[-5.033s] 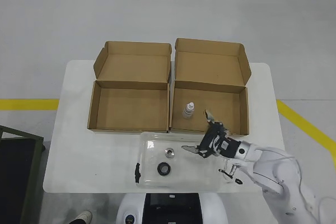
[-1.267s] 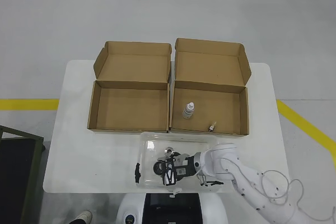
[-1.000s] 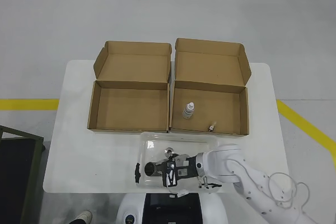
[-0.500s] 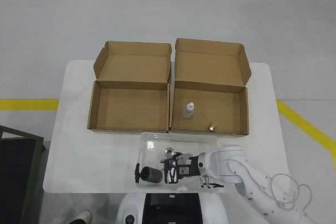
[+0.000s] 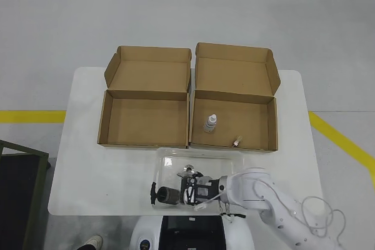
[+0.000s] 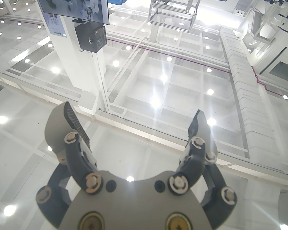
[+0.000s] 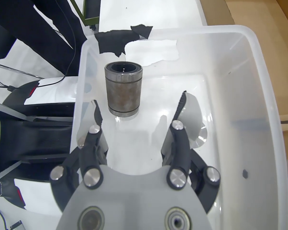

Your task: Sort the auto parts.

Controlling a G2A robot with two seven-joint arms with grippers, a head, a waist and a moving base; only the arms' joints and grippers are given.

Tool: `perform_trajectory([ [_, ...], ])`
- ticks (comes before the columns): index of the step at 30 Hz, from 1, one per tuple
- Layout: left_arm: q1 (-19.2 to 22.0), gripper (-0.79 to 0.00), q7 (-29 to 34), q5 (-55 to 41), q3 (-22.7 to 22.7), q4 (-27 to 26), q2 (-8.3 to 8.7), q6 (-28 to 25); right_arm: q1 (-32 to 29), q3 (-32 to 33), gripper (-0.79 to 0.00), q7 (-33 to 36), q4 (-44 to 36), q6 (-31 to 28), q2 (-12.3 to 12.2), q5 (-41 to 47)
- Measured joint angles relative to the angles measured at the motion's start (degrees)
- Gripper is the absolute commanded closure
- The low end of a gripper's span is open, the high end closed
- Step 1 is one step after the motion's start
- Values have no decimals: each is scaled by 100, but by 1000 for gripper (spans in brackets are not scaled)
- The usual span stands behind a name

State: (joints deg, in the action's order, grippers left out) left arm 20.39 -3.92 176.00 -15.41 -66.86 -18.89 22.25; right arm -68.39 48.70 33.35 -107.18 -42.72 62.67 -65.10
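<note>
Nearest, the right jaws stand wide apart inside the clear bin (image 7: 251, 92), with a dark metal cylinder (image 7: 123, 88) just ahead of them, its open end showing. A small silver part (image 5: 189, 169) lies beside them. Farther along the worktop (image 5: 112, 175), the left box (image 5: 144, 120) sits beside the right box (image 5: 253, 125), which holds a bottle (image 5: 210, 122). The left jaws gape wide toward the ceiling.

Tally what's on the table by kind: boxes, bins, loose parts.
Cardboard boxes: 2 (left box, right box)
Clear bin: 1
Loose parts: 4 (dark cylinder and metal disc in the bin; white bottle-shaped part and small fitting in the right box)
Total: 7
</note>
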Motion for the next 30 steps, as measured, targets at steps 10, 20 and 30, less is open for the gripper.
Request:
perform_trajectory([
  [10, 0, -785, 0, 0, 0, 0, 0, 0, 341, -319, -600, 263, 261, 42, 102, 323],
  [20, 0, -785, 0, 0, 0, 0, 0, 0, 649, -716, -603, 335, 689, 135, 238, 503],
  [30, 0, -785, 0, 0, 0, 0, 0, 0, 872, -1003, -573, 173, 984, 235, 369, 471],
])
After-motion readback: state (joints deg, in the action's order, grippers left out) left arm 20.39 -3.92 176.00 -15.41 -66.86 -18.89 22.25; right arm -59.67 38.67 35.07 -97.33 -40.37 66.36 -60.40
